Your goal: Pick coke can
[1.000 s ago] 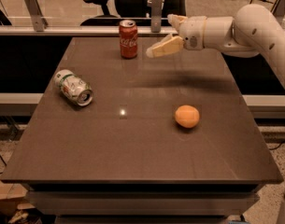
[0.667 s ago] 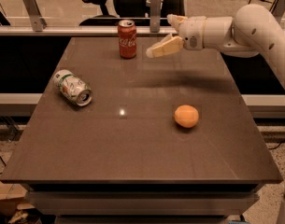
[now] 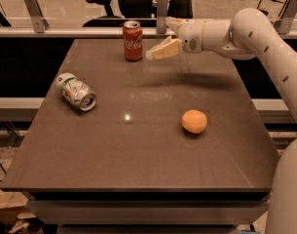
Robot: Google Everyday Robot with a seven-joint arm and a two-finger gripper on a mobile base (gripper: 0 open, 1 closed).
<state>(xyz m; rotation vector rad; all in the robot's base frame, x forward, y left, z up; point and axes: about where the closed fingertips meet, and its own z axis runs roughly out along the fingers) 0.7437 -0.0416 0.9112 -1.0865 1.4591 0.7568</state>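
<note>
The coke can (image 3: 133,40) is red with white script and a silver top. It stands upright near the table's far edge, left of centre. My gripper (image 3: 159,39) hovers above the table just right of the can, pointing left at it and apart from it. Its beige fingers (image 3: 163,49) are spread and hold nothing. The white arm comes in from the right.
A white-and-green silver can (image 3: 76,91) lies on its side at the left of the brown table (image 3: 138,150). An orange (image 3: 194,121) sits right of centre. A rail with posts (image 3: 161,4) and office chairs stand behind the far edge.
The gripper has edged slightly left toward the coke can. The cans and the orange have not moved.
</note>
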